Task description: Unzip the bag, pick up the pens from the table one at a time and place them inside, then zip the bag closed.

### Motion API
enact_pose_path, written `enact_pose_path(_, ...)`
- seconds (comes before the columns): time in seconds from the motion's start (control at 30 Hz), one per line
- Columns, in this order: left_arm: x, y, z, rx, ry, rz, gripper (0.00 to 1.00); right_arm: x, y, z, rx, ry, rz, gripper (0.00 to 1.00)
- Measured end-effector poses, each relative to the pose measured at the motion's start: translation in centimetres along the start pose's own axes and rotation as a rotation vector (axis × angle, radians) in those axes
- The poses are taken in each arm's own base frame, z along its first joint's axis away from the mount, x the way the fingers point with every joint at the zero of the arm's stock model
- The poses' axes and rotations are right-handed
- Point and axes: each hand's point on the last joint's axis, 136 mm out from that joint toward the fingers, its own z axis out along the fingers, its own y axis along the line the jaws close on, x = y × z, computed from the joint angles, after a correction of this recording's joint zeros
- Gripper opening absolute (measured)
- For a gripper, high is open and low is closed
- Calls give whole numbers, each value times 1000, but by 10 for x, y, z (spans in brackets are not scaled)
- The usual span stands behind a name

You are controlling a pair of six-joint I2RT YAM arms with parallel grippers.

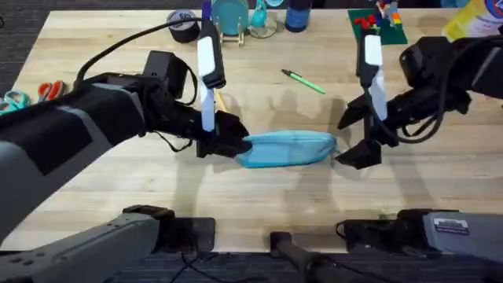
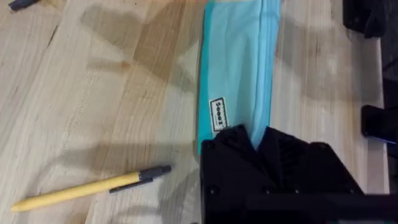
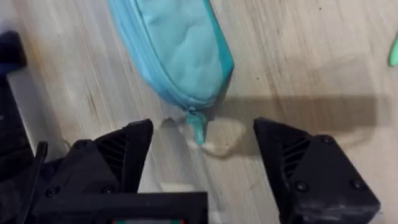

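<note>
**Two black hands at the ends of the blue bag**

Black fingers of the right hand stand wide apart, with the bag's little zipper pull between them, untouched. Soft and puffy, the bag lies mid-tabletop. From its wrist, the left hand is pinched shut on the bag's other end, with a yellow pen beside it. From above, a green pen lies farther back.

left gripper fingers clamped together low; right gripper fingers spread wide, low.
</note>
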Motion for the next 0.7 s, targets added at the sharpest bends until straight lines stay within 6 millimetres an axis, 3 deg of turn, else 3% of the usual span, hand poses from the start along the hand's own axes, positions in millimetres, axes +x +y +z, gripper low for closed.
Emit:
enact_pose_path(0.13, 0, 0, 0, 0, 0, 0, 43, 1, 0, 5, -26, -5, 14, 952)
enact_pose_path(0.3, 0, 0, 0, 0, 0, 0, 43, -1, 1, 6, -36, -19, 17, 844)
enact_pose_path(0.7, 0, 0, 0, 0, 0, 0, 43, -2, 5, 6, -53, -30, 25, 697)
